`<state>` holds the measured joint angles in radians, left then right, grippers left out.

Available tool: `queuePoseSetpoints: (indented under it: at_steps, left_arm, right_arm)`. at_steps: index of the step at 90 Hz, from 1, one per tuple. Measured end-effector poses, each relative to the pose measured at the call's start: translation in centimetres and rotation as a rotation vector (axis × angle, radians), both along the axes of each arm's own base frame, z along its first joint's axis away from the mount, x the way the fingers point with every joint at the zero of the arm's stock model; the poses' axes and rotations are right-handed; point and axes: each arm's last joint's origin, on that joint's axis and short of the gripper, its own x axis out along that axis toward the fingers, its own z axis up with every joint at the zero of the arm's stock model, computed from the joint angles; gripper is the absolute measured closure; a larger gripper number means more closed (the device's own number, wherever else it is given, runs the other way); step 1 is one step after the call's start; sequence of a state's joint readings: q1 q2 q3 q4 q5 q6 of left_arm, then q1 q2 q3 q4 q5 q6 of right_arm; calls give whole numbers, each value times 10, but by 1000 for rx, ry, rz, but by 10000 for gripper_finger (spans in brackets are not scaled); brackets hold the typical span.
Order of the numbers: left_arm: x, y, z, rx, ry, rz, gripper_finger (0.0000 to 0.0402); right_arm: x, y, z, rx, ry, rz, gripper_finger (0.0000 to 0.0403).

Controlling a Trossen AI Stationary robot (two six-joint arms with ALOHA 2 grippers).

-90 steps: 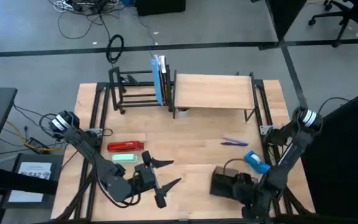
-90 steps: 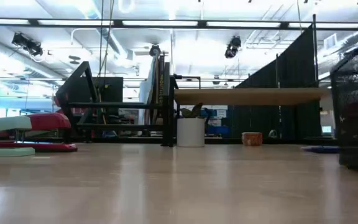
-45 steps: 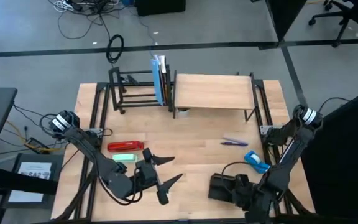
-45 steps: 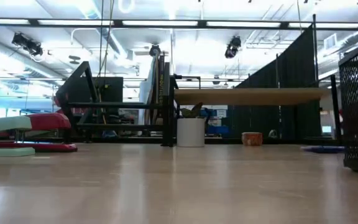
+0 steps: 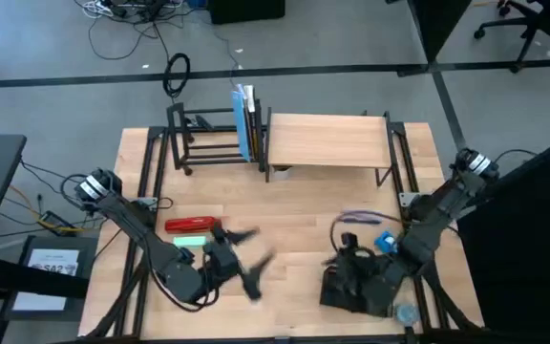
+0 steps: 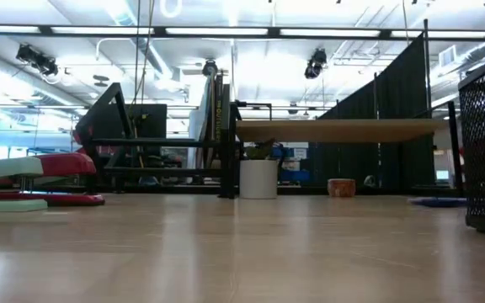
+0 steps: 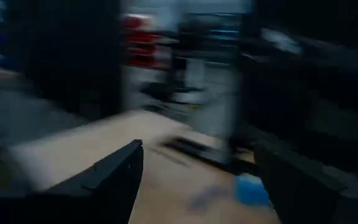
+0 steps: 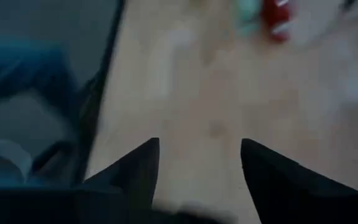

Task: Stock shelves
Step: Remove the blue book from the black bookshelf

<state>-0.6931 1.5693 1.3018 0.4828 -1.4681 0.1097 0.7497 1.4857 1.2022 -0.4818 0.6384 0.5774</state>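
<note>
Pre-grasp — nothing picked yet, both grippers empty.
Left gripper point(image 5: 247, 263) fingers spread, lower centre by the stapler point(image 5: 192, 225); right gripper point(image 5: 351, 256) fingers apart, over the mesh tray point(image 5: 340, 287). Rack point(image 5: 208, 134) and wood shelf point(image 5: 327, 141) sit upper centre of desk point(image 5: 299, 205) — next: close on an item.

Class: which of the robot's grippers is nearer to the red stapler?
Left. The left gripper is just beside the red stapler, toward the table's front edge. The right gripper is across the table, by the mesh tray.
</note>
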Motion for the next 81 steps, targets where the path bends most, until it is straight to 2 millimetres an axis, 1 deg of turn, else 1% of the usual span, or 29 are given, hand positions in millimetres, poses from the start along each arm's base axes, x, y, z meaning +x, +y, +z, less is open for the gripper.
queuePoseSetpoints:
  at_steps: [4,10,17,27,35,43,48,52,59,63,71,77,81]
  left_arm:
    - [-5,13,20,4,18,78,117]
    - [-12,35,47,3,27,146,117]
    - [-22,60,69,-6,25,208,117]
    - [-40,92,89,-18,15,281,118]
    - [-50,104,96,-39,-12,304,129]
    - [-50,105,93,-48,-25,305,153]
    - [-46,100,86,-45,-36,263,171]
    - [-42,95,80,-50,-63,163,185]
    - [-31,89,66,-120,-98,-99,206]
    - [-24,92,57,-155,-71,-166,216]
    - [-18,107,38,-174,34,-90,232]
    - [-17,125,25,-197,97,13,241]
    - [-20,138,19,-225,133,73,245]
  right_arm:
    - [7,-2,-5,16,-15,-22,206]
    - [18,-1,-11,37,-25,-35,208]
    - [27,4,-20,47,-37,-35,211]
    - [37,17,-39,46,-33,-11,215]
    - [45,29,-52,74,-50,12,217]
    - [51,40,-65,95,-68,33,218]
    - [55,45,-72,103,-81,44,218]
    - [58,49,-77,111,-93,48,218]
    - [60,50,-80,123,-101,54,220]
    - [61,50,-79,127,-104,55,222]
    - [62,49,-78,132,-112,58,228]
    - [63,49,-77,135,-115,67,231]
    - [63,48,-77,134,-116,67,233]
